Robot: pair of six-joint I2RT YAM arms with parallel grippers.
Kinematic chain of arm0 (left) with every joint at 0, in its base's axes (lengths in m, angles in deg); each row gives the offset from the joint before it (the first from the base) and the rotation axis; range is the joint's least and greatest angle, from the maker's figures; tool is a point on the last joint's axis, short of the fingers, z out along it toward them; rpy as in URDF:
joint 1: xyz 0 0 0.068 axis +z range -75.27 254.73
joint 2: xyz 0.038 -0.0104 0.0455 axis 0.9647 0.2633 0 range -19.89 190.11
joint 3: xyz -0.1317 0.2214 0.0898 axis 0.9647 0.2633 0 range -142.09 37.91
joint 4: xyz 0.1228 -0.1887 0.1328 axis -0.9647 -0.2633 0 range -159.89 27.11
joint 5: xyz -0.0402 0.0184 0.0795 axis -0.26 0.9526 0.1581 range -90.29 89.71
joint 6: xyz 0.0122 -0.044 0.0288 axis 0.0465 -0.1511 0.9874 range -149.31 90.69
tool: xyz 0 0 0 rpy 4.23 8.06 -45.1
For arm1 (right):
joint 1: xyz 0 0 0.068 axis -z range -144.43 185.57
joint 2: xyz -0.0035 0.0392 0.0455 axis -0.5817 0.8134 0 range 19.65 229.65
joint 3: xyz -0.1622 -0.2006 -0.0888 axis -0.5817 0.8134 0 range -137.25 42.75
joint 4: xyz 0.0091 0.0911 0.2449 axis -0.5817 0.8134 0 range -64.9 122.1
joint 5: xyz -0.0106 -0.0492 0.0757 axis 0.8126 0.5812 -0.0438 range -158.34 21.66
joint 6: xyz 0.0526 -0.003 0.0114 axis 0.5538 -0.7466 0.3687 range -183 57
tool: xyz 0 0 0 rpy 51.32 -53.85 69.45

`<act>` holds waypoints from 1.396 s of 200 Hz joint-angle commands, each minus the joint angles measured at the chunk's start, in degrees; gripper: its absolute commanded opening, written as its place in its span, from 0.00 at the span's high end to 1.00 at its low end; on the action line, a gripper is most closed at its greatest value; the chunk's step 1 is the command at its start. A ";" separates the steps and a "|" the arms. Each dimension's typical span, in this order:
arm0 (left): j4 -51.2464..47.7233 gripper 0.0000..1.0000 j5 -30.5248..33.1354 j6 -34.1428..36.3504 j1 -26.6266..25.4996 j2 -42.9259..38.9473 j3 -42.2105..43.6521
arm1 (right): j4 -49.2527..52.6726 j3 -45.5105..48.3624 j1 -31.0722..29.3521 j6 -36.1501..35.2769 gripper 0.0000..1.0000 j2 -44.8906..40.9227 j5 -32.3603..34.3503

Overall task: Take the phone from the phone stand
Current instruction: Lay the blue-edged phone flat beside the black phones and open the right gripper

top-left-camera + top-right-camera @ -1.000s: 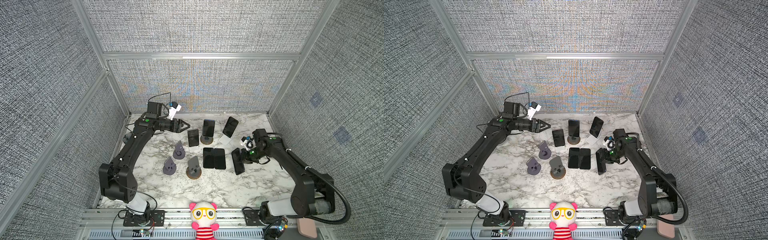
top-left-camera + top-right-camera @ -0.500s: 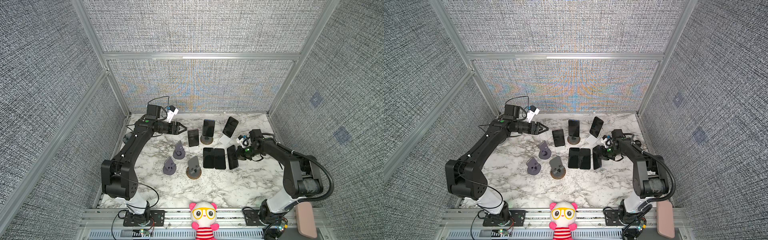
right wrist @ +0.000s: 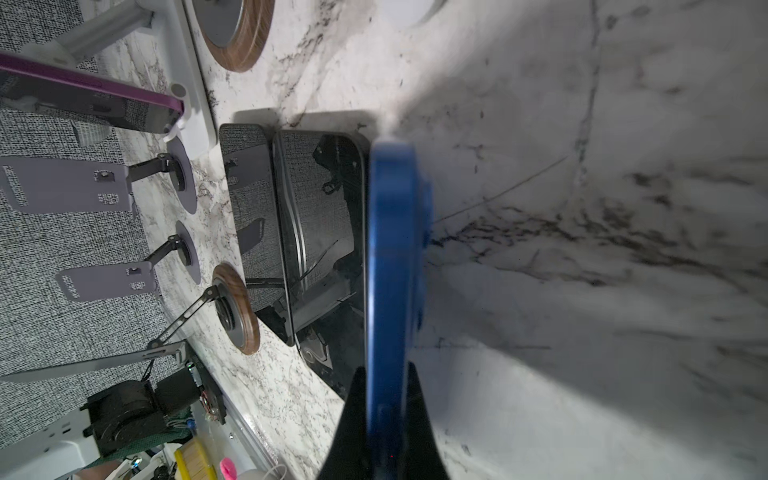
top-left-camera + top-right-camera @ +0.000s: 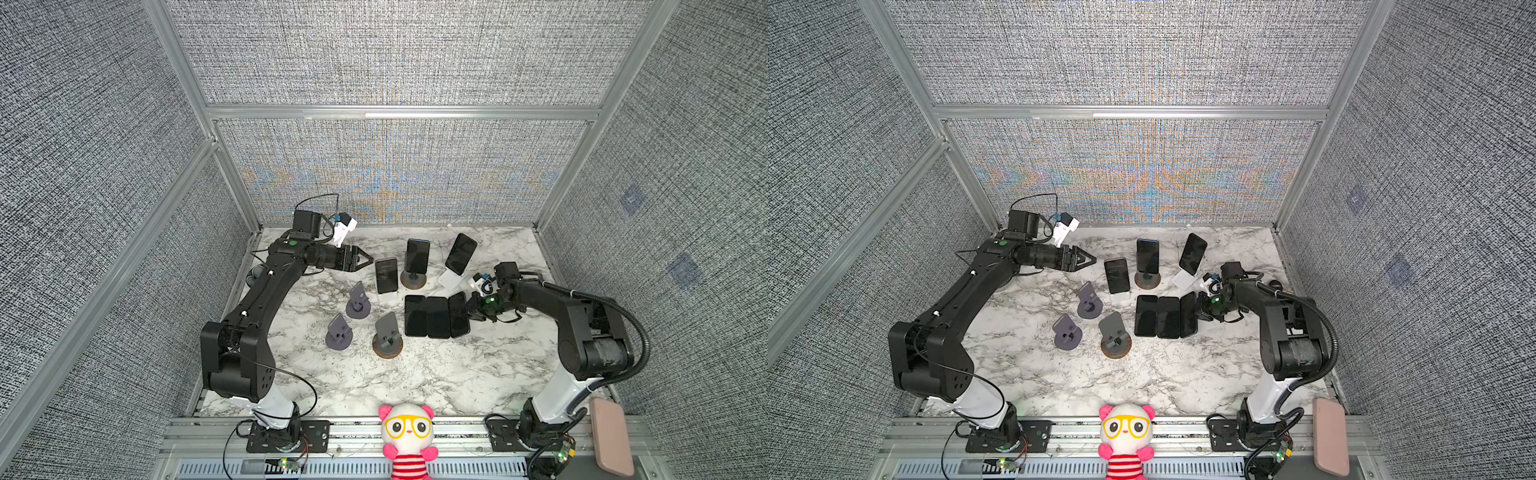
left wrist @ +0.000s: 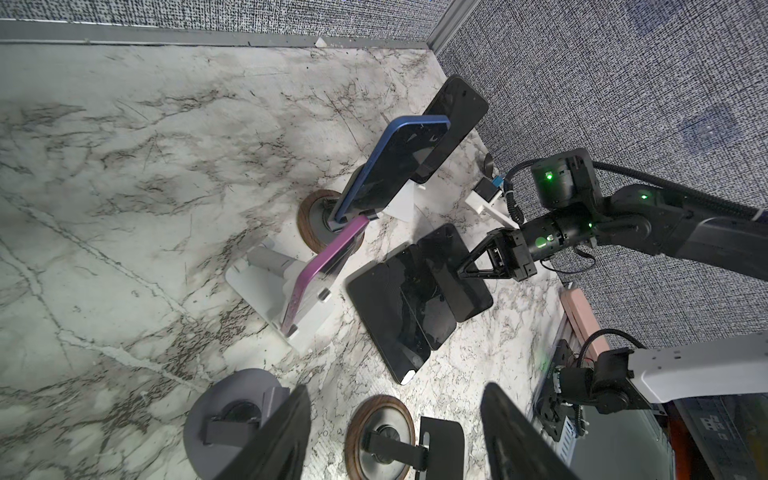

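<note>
Three phones stand on stands at the back: a purple-edged phone [image 4: 386,275] on a white stand, a blue phone [image 4: 417,256] on a round wood-rimmed stand [image 4: 412,281], and a black phone [image 4: 460,253] on a white stand. My right gripper [image 4: 471,309] [image 3: 386,399] is shut on a blue-cased phone [image 3: 390,249] [image 4: 458,313]. It is held tilted, low over the table, beside two flat phones [image 4: 426,316]. My left gripper [image 4: 365,262] [image 5: 395,415] hovers open and empty just left of the purple-edged phone.
Three empty stands sit in front of the phones: two grey ones [image 4: 358,300] [image 4: 339,331] and a wood-rimmed one [image 4: 387,334]. A plush toy [image 4: 407,436] and a pink case [image 4: 611,440] lie at the front rail. Fabric walls close in the marble table [image 4: 415,374].
My right gripper has carried the blue-cased phone leftward and down next to the two flat phones. The left gripper has dropped slightly.
</note>
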 commanded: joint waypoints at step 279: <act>-1.02 0.34 -1.49 1.00 0.17 0.00 -0.38 | 5.65 -5.94 -1.59 -1.71 0.50 3.97 7.20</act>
